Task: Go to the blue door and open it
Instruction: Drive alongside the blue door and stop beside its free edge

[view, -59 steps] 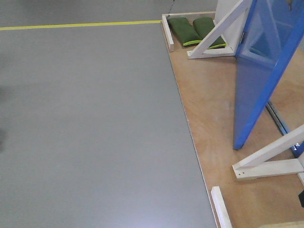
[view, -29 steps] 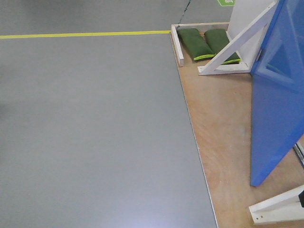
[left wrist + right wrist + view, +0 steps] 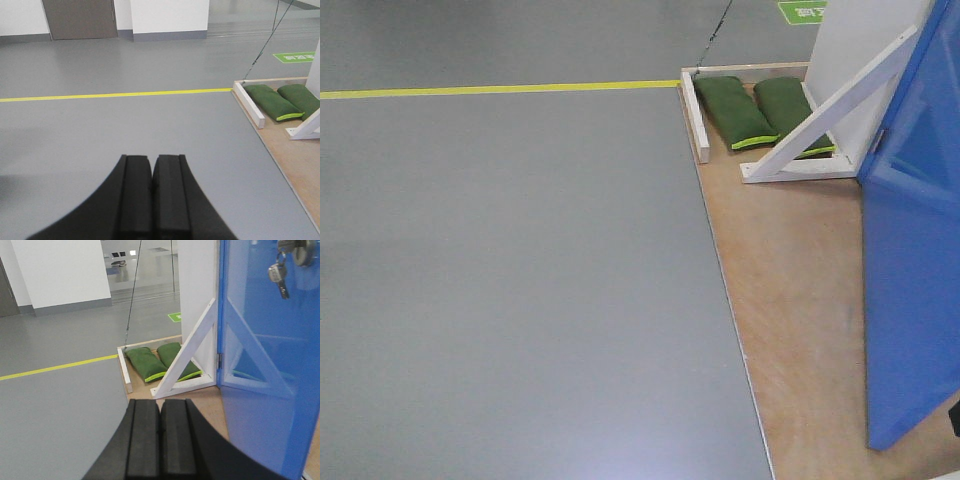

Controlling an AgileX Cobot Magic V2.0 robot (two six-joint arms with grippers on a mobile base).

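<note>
The blue door [image 3: 912, 280] stands at the right edge of the front view on a plywood platform [image 3: 790, 280]. In the right wrist view the blue door [image 3: 270, 365] fills the right side, glossy, with a round knob and hanging keys [image 3: 280, 270] at the top. My right gripper [image 3: 160, 407] is shut and empty, low in that view, left of the door and apart from it. My left gripper [image 3: 151, 162] is shut with nothing in it, over bare grey floor. The door's handle is that round knob.
A white panel with a white diagonal brace [image 3: 825, 115] stands beside the door's far edge. Two green sandbags [image 3: 750, 105] lie behind a white wooden kerb [image 3: 699, 120]. A yellow floor line [image 3: 500, 90] crosses the grey floor. A cable [image 3: 132, 295] slants down.
The view has shifted: the door, platform and sandbags have slid right and down in the front view, and the white foot braces at the lower right have left the frame.
</note>
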